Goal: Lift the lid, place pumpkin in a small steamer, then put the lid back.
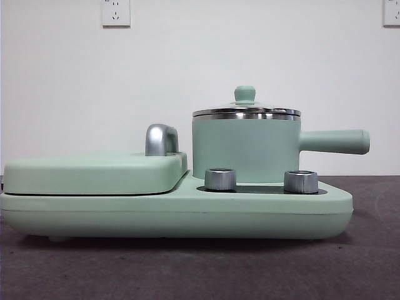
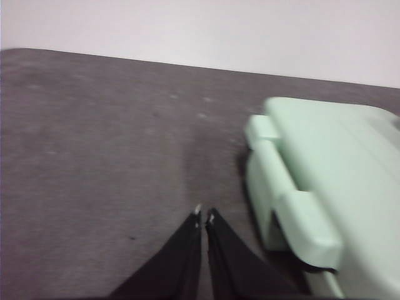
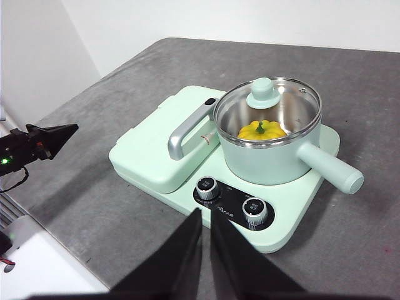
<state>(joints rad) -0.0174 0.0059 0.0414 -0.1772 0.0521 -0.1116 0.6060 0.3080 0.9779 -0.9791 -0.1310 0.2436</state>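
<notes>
- Nearest the front camera, two steel control dials (image 1: 220,179) sit on the wide mint-green appliance base (image 1: 187,215), which rests on a grey table (image 1: 200,269).
- Just behind the dials stands the small steamer (image 1: 245,150), a mint-green pot whose long straight handle (image 1: 334,142) points toward 3 o'clock in the front view.
- The lid (image 1: 246,111) sits closed on the pot's steel rim, its mint-green knob (image 1: 244,94) at 12 o'clock.
- Through the glass, the right wrist view shows the pumpkin (image 3: 261,130) already inside the pot, yellow with a green stem.
- At 9 o'clock of the pot lies the flat griddle cover (image 1: 94,172) with a curved steel handle (image 1: 161,140).
- The right gripper (image 3: 205,215) hovers high above the table, near the dials, its fingers pressed narrow and empty.
- The left gripper (image 2: 203,215) hangs over bare table beside the base's edge, fingers nearly closed, holding nothing.
- Judged from this, pumpkin and lid are in place, so the task looks finished.
- The lid looks light, rigid and breakable, with slippery glass; the knob is the sensible place to grip.
- Farthest back is a plain white wall with power sockets (image 1: 115,12).
</notes>
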